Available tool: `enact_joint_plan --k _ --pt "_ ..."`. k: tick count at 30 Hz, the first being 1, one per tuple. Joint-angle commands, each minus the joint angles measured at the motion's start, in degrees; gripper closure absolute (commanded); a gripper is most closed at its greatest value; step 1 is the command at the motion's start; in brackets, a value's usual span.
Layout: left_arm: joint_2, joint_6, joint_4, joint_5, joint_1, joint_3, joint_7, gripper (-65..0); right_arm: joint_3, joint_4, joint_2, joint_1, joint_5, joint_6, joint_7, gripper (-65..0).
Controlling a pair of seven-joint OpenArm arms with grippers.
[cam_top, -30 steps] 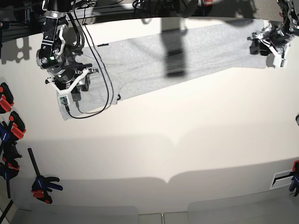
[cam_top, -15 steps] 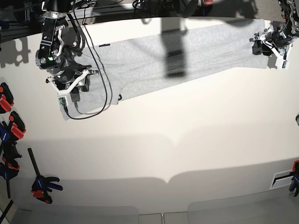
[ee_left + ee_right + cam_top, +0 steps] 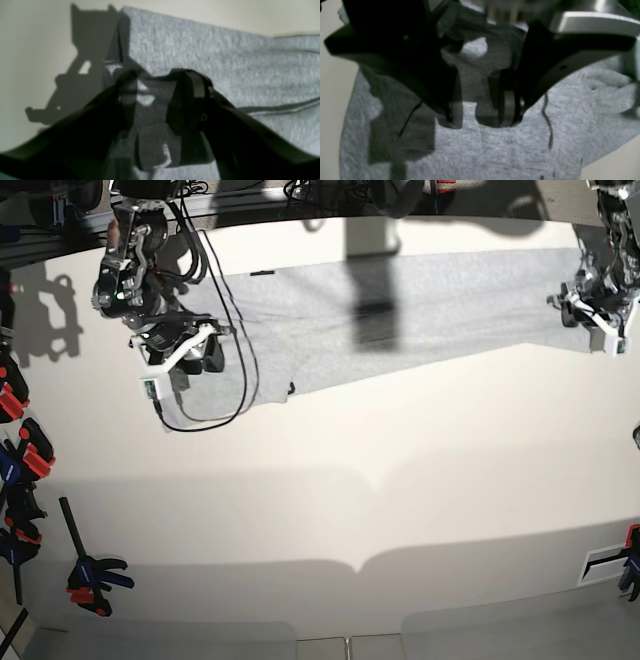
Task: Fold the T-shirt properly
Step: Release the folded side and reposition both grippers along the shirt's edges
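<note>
T-shirt [image 3: 400, 310]: stretched along the table's [image 3: 400, 510] far edge. We press on one end with each gripper, left [image 3: 592, 305] and right [image 3: 190, 358]. Step: spreading; next, lay it flat.

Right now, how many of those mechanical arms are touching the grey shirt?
2. The left gripper presses on the T-shirt at its right end in the base view; the right gripper presses on its left end. Both touch fabric with open fingers.

T-shirt [image 3: 400, 315]: light heather grey, plain on visible side. Table [image 3: 400, 500]: off-white, cream. Gripper fingers [image 3: 192, 87]: black. Clamps [image 3: 95, 575] at table edge: black with blue and orange-red handles.
</note>
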Motion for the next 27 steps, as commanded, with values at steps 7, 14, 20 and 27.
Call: enact_joint_plan --k 7,14,20,27 --pt "-1.2 0.74 -7.93 5.35 -8.9 -0.31 -0.02 -27.9 -0.13 0.57 -0.74 1.7 -0.5 1.05 -1.07 -22.9" --pt "-1.99 1.9 -1.11 5.03 -9.97 -0.33 2.75 -28.3 -0.11 3.3 -0.61 3.37 -0.28 6.36 -3.72 -22.9" --pt "-3.39 3.32 7.13 5.27 -10.32 -0.33 5.25 -42.2 -0.11 10.93 -0.61 3.48 -0.31 6.38 -5.22 -28.2" --pt "-8.22 3.32 8.41 2.38 -10.43 -0.33 8.11 -43.9 -0.11 16.44 -0.63 3.48 -0.26 6.27 -9.2 -36.0"
